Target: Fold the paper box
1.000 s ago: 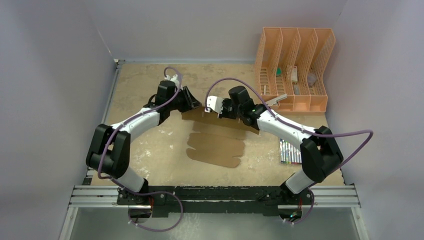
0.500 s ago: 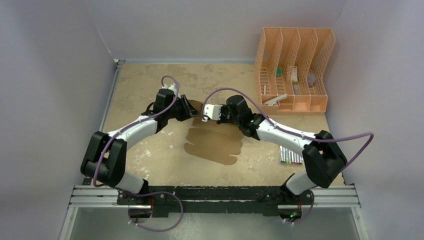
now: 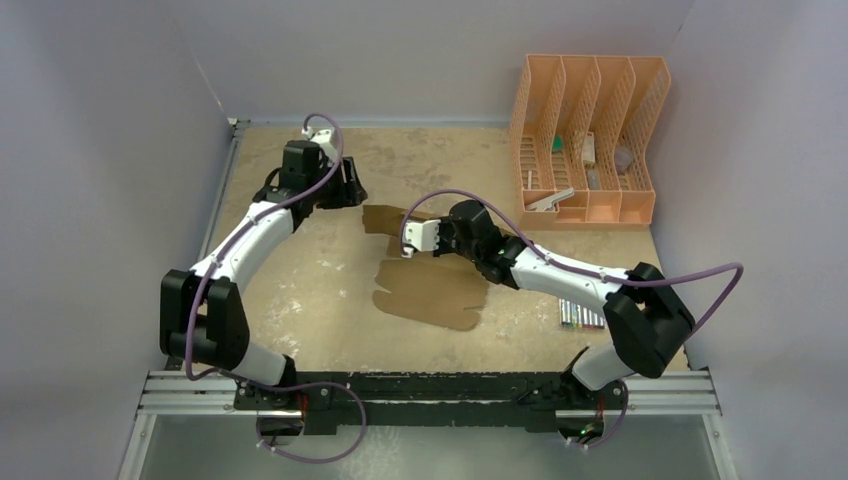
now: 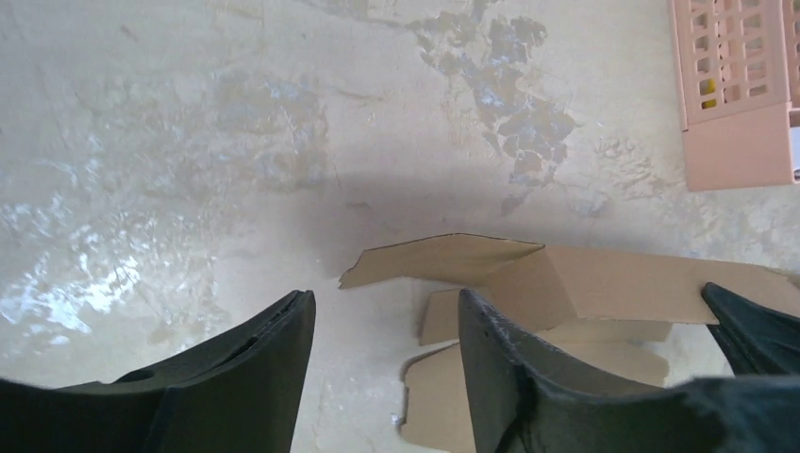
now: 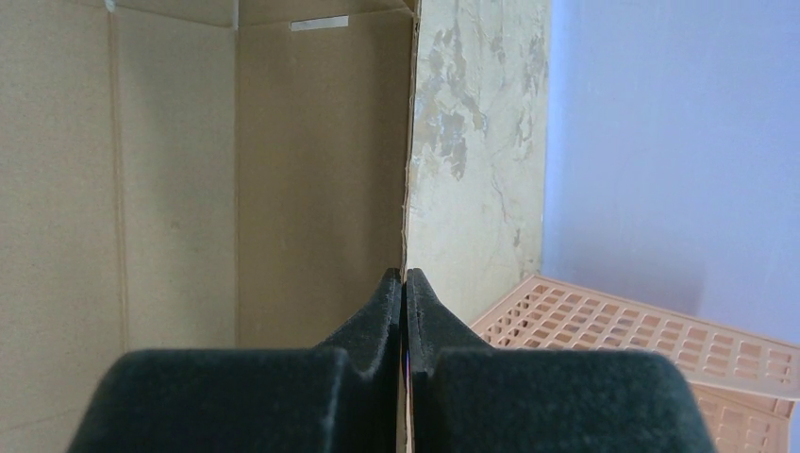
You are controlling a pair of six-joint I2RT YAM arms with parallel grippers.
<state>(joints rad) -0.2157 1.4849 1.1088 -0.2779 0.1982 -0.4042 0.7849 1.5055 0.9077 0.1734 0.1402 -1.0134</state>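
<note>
The paper box (image 3: 432, 285) is a flat brown die-cut cardboard sheet with tabbed flaps, lying mid-table. Its far panel is raised on edge. My right gripper (image 3: 447, 243) is shut on the edge of that raised panel; in the right wrist view (image 5: 405, 276) the cardboard edge runs between the closed pads and the panel (image 5: 189, 170) fills the left. My left gripper (image 3: 352, 193) is open and empty, above the table to the left of the raised flap. In the left wrist view (image 4: 385, 307) the flap (image 4: 528, 274) lies ahead and to the right, apart from the fingers.
An orange plastic file rack (image 3: 588, 140) stands at the back right, with small items in its slots. A pack of coloured markers (image 3: 580, 314) lies right of the sheet, partly under my right arm. Walls enclose the table on left, back and right.
My left gripper let go of the far flap, opened and drew back up and to the left. My right gripper stayed almost in place, shut on the panel edge.
</note>
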